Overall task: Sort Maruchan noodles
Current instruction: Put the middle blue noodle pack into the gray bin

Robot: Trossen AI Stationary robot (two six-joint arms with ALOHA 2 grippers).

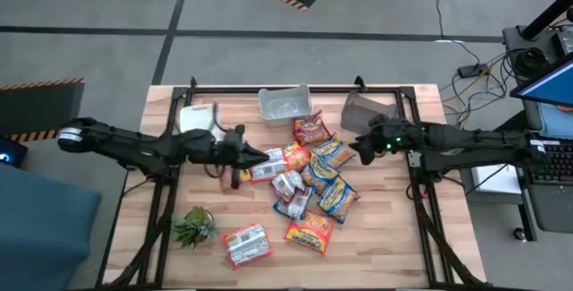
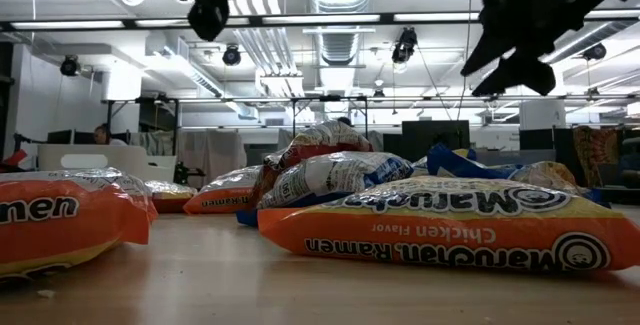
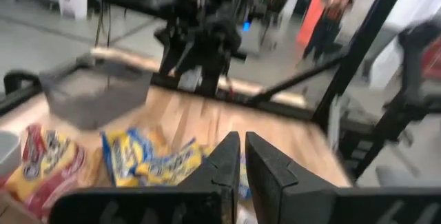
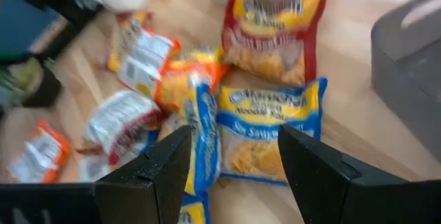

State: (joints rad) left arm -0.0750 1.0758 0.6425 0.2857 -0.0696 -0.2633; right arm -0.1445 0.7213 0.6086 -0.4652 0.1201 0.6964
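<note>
Desk (image 1: 376,255): pale wood planks, smooth, framed by a black metal rail; bare wood along the near edge and in the right near corner.

Maruchan noodles (image 1: 309,184): flat rectangular crinkly plastic packets, loosely heaped mid-desk, several overlapping. Kinds seen: blue-and-yellow (image 4: 265,124), red-and-orange (image 4: 275,34), white-with-red (image 4: 127,124). One orange packet (image 1: 309,231) lies at the near side of the heap; one white-and-red packet (image 1: 246,244) lies apart, toward the near edge.

Clear bin (image 1: 285,105): shallow, rectangular, at the far edge. Grey bin (image 1: 367,110): boxy, matte, to its right. White container (image 1: 199,117): at the far left.

Green plant (image 1: 195,226): small, spiky-leaved, near left, just beside the lone packet.

Left pincer (image 1: 265,156): dark fingers pressed together, holding nothing, raised over the left rim of the heap, where white-and-red packets lie beneath it.

Right pincer (image 1: 356,148): dark fingers spread, holding nothing, raised at the right side of the heap; the blue-and-yellow packets lie just ahead of and below its tips, untouched.

Open room: clear wood between the heap and the right rail, and between the heap and the bins.
</note>
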